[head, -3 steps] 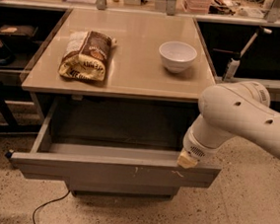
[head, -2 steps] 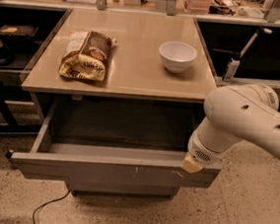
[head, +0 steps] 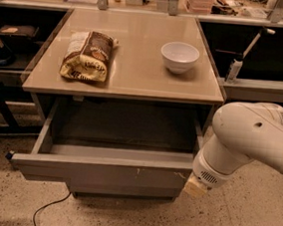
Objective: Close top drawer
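The top drawer [head: 100, 173] is pulled out from under the tan table top [head: 135, 69]. It is a wide, shallow grey metal drawer with a flat front and small pale scratches at centre and right, and its inside looks empty. My white arm [head: 249, 140] reaches in from the right. The gripper [head: 195, 187] is at the arm's lower end, right at the right end of the drawer front. Only its tan tip shows from behind the wrist. A narrower grey drawer front [head: 124, 192] shows just below the open drawer.
A brown and yellow snack bag [head: 87, 56] lies on the table's left side and a white bowl [head: 179, 56] stands on its right. Cluttered benches stand behind and on both sides. A black cable [head: 47, 210] lies on the speckled floor at the front left.
My arm has shifted a little to the right and lower along the drawer's right end. The drawer stays pulled out about as far as before.
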Robot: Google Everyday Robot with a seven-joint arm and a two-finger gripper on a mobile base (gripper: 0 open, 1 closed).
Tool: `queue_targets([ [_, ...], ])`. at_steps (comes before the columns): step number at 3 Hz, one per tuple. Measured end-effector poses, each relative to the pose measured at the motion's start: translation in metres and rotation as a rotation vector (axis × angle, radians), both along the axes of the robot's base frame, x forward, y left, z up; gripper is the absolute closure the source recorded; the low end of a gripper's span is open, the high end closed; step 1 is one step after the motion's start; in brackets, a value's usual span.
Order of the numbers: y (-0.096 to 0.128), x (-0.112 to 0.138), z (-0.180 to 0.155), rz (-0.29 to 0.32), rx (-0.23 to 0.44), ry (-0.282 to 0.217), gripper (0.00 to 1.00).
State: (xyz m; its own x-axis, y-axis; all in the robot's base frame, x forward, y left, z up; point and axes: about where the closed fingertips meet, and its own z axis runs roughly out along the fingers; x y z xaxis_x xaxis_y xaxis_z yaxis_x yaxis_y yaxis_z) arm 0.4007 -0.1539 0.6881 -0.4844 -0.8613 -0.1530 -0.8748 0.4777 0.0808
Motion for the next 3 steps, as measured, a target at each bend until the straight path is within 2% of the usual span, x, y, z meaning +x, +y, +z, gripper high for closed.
queue_targets([
  [1,0.001,0.001,-0.003,0.001,-0.012,0.002,1.00],
  [2,0.010,0.008,-0.026,-0.004,-0.008,0.011,1.00],
  [3,0.019,0.028,-0.049,-0.001,-0.009,0.001,1.00],
])
